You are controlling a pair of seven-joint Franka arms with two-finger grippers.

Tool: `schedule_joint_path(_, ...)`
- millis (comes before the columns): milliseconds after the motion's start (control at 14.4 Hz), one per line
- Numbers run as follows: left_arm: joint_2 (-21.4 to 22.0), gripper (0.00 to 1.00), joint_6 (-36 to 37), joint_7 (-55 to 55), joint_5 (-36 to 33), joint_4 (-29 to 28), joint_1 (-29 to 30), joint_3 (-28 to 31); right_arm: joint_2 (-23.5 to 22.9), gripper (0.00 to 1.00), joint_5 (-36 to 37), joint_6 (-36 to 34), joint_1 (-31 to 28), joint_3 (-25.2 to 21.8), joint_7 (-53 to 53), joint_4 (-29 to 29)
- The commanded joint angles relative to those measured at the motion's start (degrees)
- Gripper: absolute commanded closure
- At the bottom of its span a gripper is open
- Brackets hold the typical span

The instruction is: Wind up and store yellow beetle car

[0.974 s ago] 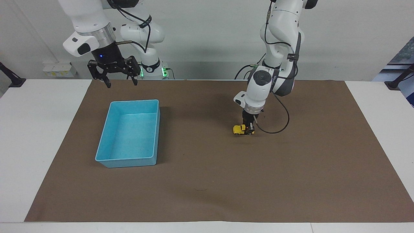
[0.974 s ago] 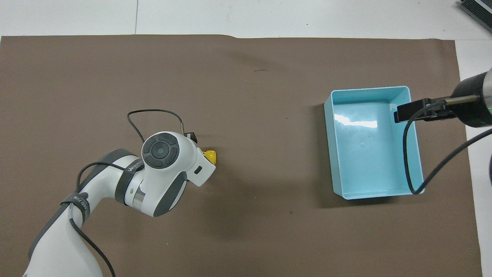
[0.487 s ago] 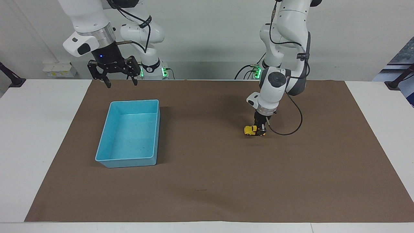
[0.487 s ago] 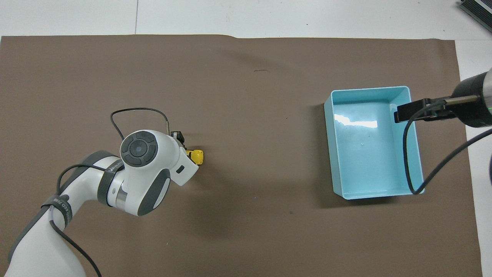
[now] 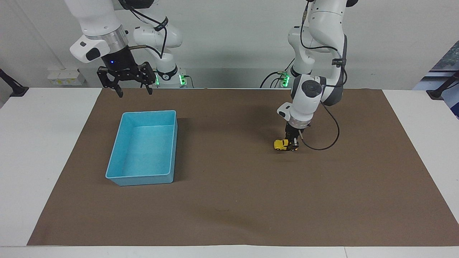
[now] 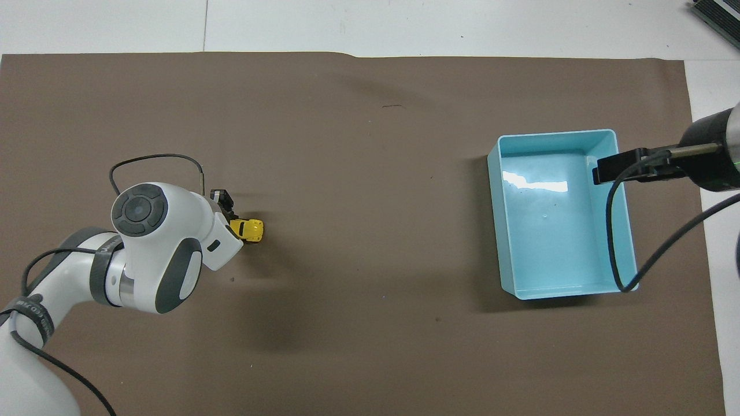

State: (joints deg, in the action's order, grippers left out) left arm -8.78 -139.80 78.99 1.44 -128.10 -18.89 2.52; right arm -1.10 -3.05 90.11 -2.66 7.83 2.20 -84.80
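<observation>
Facing view: left gripper (image 5: 292, 144) down on brown mat (image 5: 229, 200), clamped on rear of yellow beetle car (image 5: 282, 144); car wheels on mat, well apart from light blue bin (image 5: 143, 179), toward left arm's end. Right gripper (image 5: 132, 86) waits above bin, fingers spread.

Overhead view: car (image 6: 250, 229) protrudes from under left wrist; bin (image 6: 509, 289) holds nothing; right gripper (image 6: 627, 166) over bin.
</observation>
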Motion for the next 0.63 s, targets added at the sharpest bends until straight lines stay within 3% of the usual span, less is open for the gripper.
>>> schedule_joint_path(0, -3.4, 1.00, -3.5, 4.1, -1.1, -1.0, 3.7, 0.0, 0.8, 0.00, -1.3, -0.5, -0.6, 0.1, 0.7, -0.4)
schedule_joint_path(139, -3.4, 0.95, -3.5, 5.4, -1.1, -0.7, 4.6, 0.0, 0.8, 0.00, -1.3, -0.5, -0.6, 0.1, 0.7, -0.4)
schedule_joint_path(209, -3.1, 0.33, -1.2, 6.2, -1.1, 0.1, 4.0, 0.1, 0.8, 0.00, -1.3, -0.5, -0.6, 0.1, 0.7, -0.4)
schedule_joint_path(278, -3.0, 0.08, 3.9, 6.1, -1.1, 2.4, 3.9, -0.1, 0.8, 0.00, -1.3, -0.5, -0.6, 0.1, 0.7, -0.4)
schedule_joint_path(348, -2.9, 0.00, 9.0, 6.0, -1.1, 5.2, 3.9, -0.1, 0.8, 0.00, -1.3, -0.5, -0.6, 0.0, 0.7, -0.4)
schedule_joint_path(556, -0.8, 0.00, 17.7, 3.3, -1.0, 11.7, 4.4, 0.0, 0.8, 0.00, -1.3, -0.5, -0.6, 0.0, 0.7, -0.4)
